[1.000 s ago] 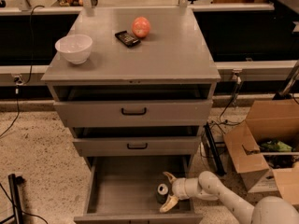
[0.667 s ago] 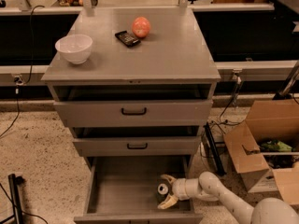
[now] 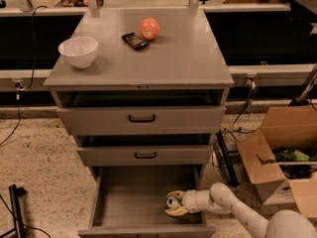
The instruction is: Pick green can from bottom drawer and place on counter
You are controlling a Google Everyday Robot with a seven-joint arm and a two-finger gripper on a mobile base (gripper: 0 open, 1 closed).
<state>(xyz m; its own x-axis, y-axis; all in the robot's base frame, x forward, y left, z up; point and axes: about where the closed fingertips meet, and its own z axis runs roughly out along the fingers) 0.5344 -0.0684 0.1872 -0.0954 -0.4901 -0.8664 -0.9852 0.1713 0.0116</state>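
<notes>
The bottom drawer (image 3: 124, 202) is pulled open, and its grey floor shows. The green can (image 3: 172, 201) lies at the drawer's right side with its silver top facing the camera. My gripper (image 3: 173, 204) reaches in from the right on a white arm. Its pale fingers (image 3: 174, 212) sit above and below the can and close on it, low over the drawer floor. The counter (image 3: 168, 58) is the grey top of the cabinet, well above the gripper.
On the counter are a white bowl (image 3: 78, 51) at the left, a black device (image 3: 134, 40) and an orange-red fruit (image 3: 149, 29) at the back. The two upper drawers (image 3: 142, 118) are slightly open. An open cardboard box stands on the floor at the right.
The gripper and the can have shifted slightly to the left in the drawer. Nothing else has moved.
</notes>
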